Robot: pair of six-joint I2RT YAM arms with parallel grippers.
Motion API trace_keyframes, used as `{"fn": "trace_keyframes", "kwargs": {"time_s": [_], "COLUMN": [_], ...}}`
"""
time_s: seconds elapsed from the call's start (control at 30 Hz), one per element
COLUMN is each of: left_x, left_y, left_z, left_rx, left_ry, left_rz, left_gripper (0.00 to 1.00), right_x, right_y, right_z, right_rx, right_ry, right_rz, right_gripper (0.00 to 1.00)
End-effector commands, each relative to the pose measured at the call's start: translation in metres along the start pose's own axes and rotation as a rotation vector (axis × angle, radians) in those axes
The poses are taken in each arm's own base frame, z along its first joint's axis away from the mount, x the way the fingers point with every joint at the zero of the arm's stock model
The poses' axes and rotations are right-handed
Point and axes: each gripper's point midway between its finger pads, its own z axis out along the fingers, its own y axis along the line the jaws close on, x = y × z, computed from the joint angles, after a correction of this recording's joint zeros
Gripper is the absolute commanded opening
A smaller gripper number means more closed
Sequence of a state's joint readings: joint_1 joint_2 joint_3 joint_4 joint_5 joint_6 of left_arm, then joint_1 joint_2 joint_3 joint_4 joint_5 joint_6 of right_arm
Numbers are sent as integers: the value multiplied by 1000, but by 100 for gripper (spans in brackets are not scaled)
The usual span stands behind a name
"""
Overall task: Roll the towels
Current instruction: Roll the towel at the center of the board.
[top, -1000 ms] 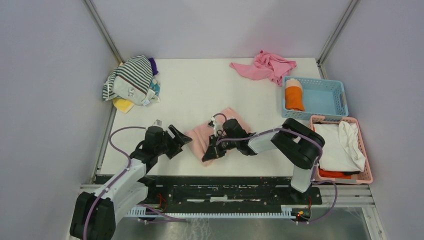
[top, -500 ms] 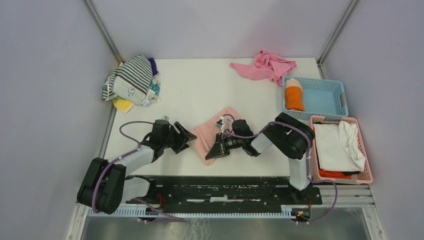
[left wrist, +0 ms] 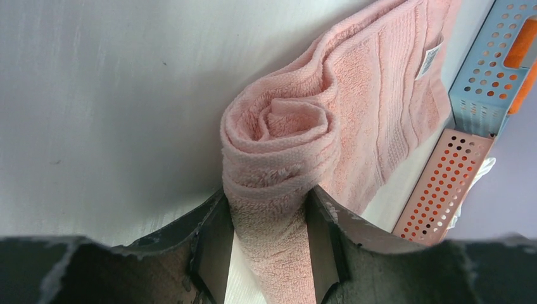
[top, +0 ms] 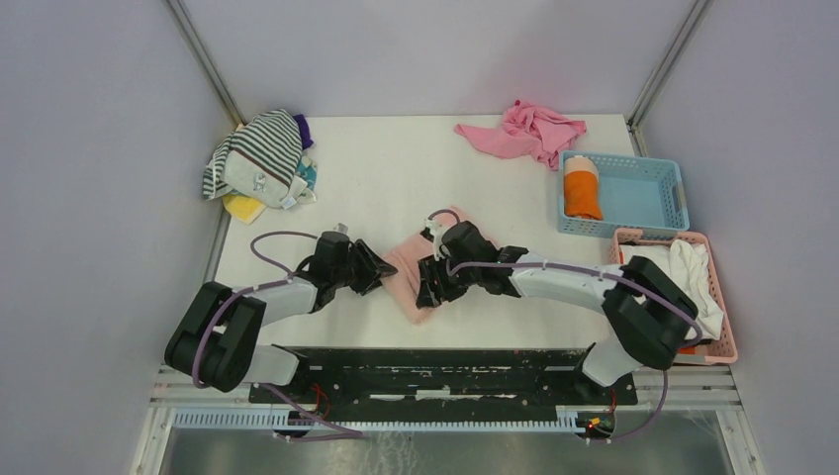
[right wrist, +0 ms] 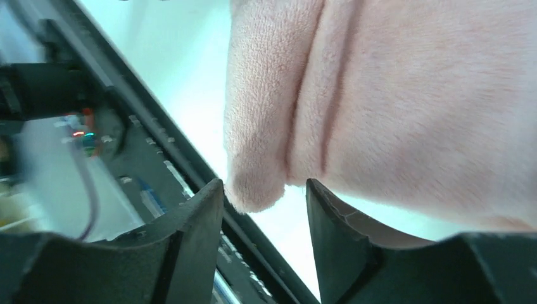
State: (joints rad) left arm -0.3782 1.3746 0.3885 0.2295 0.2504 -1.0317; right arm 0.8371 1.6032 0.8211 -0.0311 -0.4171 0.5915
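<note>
Towel [left wrist: 354, 114], pale pink, part-rolled: roll end is clamped in left claw [left wrist: 266, 197], right claw [right wrist: 265, 187] is parted at opposite end; both ends should be turned evenly, tightly.

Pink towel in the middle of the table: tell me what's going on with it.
Both arms are rolling the pale pink towel, which is partly rolled with the rest lying flat. The left hand pinches one end of the roll. The right hand is open at the other end, with the towel's edge near it, not gripped. An orange towel lies rolled in the blue basket.
</note>
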Motion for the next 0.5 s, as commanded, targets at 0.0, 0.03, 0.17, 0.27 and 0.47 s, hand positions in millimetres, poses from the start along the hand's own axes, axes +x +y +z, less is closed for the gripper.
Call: {"fn": "trace_keyframes", "kwargs": {"time_s": [0.0,0.03,0.17,0.27,0.47], "left_x": [6,7,8,8,6], "left_y": [35,34,33,33,33], "left_z": [1,1,0,-2,-6], "left_rx": [-155,-156,-157,-163,-166], "left_ry": [-25,-25,-33,-42,-57], "left_rz": [-32,-35,-39,-42,-42], "left_gripper": [51,51,51,51,51], "right_x": [-12,-15,-20,-19,-19], "right_y": [-10,-5,22,39,51], "right_z": [-47,-51,-49,-38,-16], "right_rx": [383,429,566,636,787], "right_ry": [-44,-56,-105,-125,-127], "right_rz": [-317,-362,-538,-641,-792], "right_gripper": [59,59,59,59,59]}}
